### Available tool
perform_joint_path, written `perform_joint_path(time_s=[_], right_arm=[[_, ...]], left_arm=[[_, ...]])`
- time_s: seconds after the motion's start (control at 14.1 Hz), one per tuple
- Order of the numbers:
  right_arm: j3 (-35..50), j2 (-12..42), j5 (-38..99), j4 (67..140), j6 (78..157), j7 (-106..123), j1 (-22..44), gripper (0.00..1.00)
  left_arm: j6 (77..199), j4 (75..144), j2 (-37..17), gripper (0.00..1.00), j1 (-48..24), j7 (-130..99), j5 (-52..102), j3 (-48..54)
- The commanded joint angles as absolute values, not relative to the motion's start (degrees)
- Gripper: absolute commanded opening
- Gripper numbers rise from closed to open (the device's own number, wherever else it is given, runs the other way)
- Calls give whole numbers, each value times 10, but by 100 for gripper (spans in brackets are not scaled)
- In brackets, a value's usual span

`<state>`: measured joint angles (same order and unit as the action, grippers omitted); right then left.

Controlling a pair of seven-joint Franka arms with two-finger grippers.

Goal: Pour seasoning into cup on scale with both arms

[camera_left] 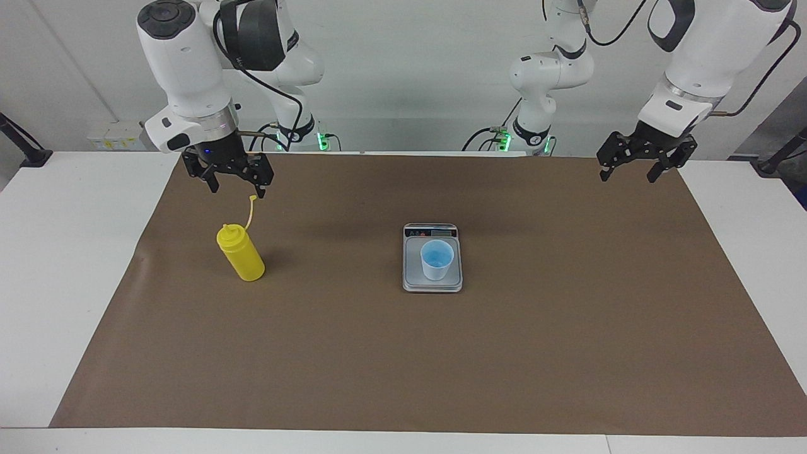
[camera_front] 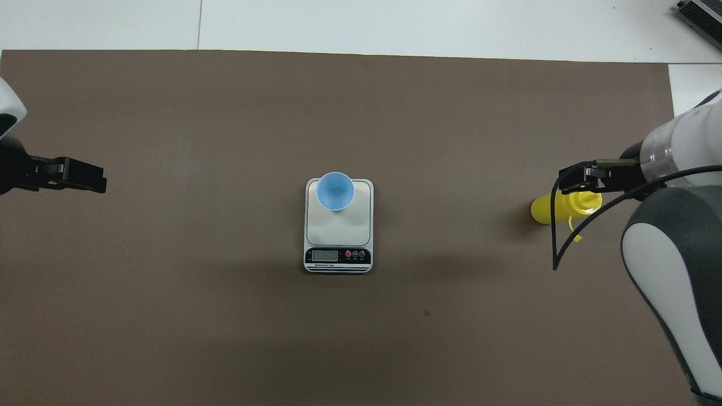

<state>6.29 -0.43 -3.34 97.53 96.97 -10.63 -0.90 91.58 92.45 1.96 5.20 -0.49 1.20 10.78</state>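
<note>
Facing view: yellow seasoning bottle (camera_left: 241, 255) upright on the brown mat (camera_left: 542, 353) toward the right arm's end of the table, long axis near vertical, cone nozzle up and leaning slightly away from the scale, cap strap (camera_left: 251, 211) rising from the neck. Right gripper (camera_left: 232, 183) up in the air over the mat just beside the strap's tip, jaws spread, nothing held; left gripper (camera_left: 632, 172) waiting at the other end, jaws likewise apart and empty. Pale blue cup (camera_left: 437, 260) upright on the scale (camera_left: 413, 282) mid-mat, display strip toward the robots, well apart from the bottle.
</note>
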Motion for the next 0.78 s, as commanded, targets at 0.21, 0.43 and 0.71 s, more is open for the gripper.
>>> perform_joint_path(time_s=[0.21,0.43,0.71], right_arm=[[67,-9,-11,980,969,-80,-14,100],[67,-10,-5,980,969,-80,-14,100],[67,-9,-5,980,969,-80,-14,100]], left_arm=[[910,929,25,100,57,-2,16,109],[910,929,25,100,57,-2,16,109],[910,929,25,100,57,-2,16,109]])
